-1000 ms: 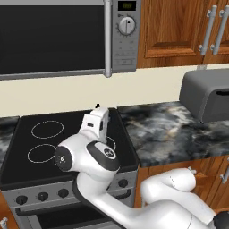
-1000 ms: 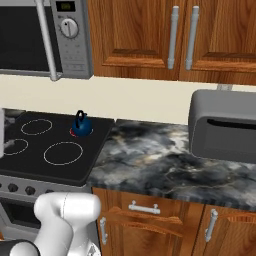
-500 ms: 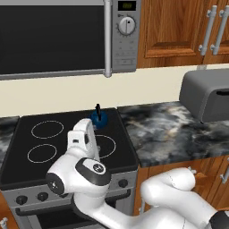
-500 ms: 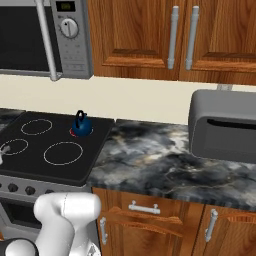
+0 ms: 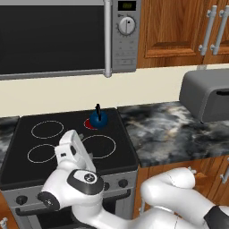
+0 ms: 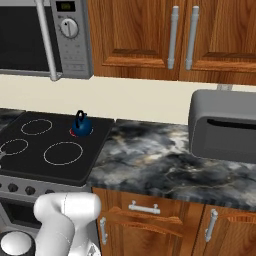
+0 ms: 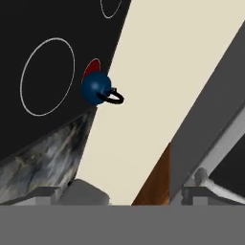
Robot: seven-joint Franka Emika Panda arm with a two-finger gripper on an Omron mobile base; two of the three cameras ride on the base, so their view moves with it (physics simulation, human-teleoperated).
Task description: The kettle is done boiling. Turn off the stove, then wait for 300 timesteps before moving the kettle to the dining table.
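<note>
left base view: the arm has swung down and toward the front of the stove (image 5: 67, 147) over the last second. a second ago the hand stood high, covering the kettle (image 5: 98, 118); now it sits low over the front edge, and the kettle is uncovered at the back right corner of the cooktop. a red glow (image 5: 89, 124) shows under the kettle, so the burner reads as on. the knobs (image 5: 123, 183) run along the steel front just below the hand. the gripper itself is hidden behind the wrist, so i cannot tell whether the claw is apart or together.

right base view: the kettle (image 6: 81, 124) has not moved in this time; it stands upright on the red ring (image 6: 74, 133) at the back right corner of the stove (image 6: 55, 150), just beside the marbled counter (image 6: 165, 160). a grey box (image 6: 224, 125) stands on the counter at the right end, well apart from it.

hand view: rolled over, the camera looks across the cooktop at the kettle (image 7: 98, 88), with the red ring (image 7: 91, 69) beside it and the microwave's handle (image 7: 225, 143) at the right. the fingertips at the bottom are too faint to judge.

judgement: the drop toward the front suggests the reach for the knob is under way; the stove is not yet off, so the wait and the carry to the dining table lie ahead.
</note>
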